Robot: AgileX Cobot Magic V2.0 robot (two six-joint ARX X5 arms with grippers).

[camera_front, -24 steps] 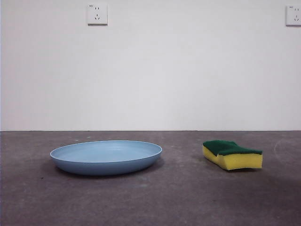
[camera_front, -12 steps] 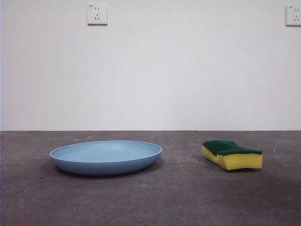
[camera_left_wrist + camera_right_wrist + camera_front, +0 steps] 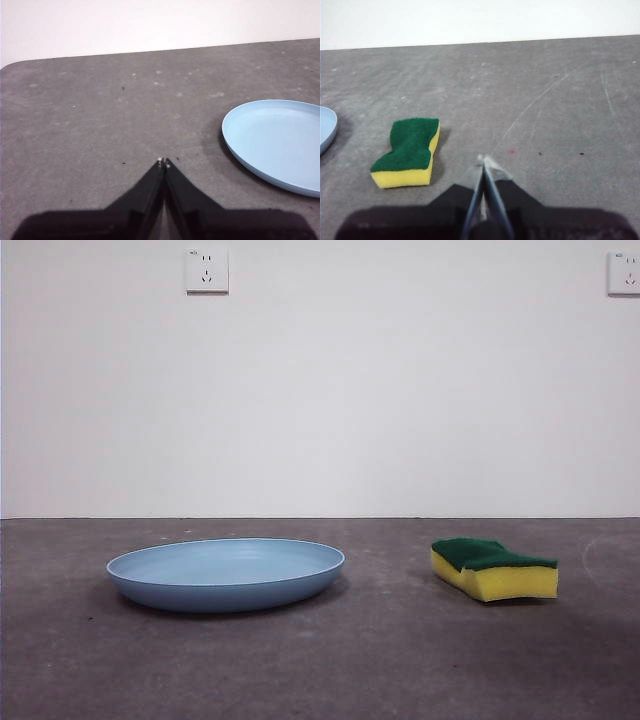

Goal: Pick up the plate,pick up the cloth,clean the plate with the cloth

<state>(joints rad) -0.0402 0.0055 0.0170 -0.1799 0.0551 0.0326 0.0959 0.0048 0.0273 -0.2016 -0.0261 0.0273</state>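
Plainly, both pincers hang above the grey table [image 3: 400, 660], each pressed together on nothing. The left gripper [image 3: 163, 161] has the light-blue plate [image 3: 277, 142] lying flat off to one side, apart. The right gripper [image 3: 484, 160] has the yellow-and-green sponge [image 3: 410, 152] near, untouched.

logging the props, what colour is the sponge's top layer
Dark green on the cloth, clearest in the right wrist view.

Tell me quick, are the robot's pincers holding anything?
Left pincer: closed, empty, beside the plate.
Right pincer: closed, empty, near the cloth.
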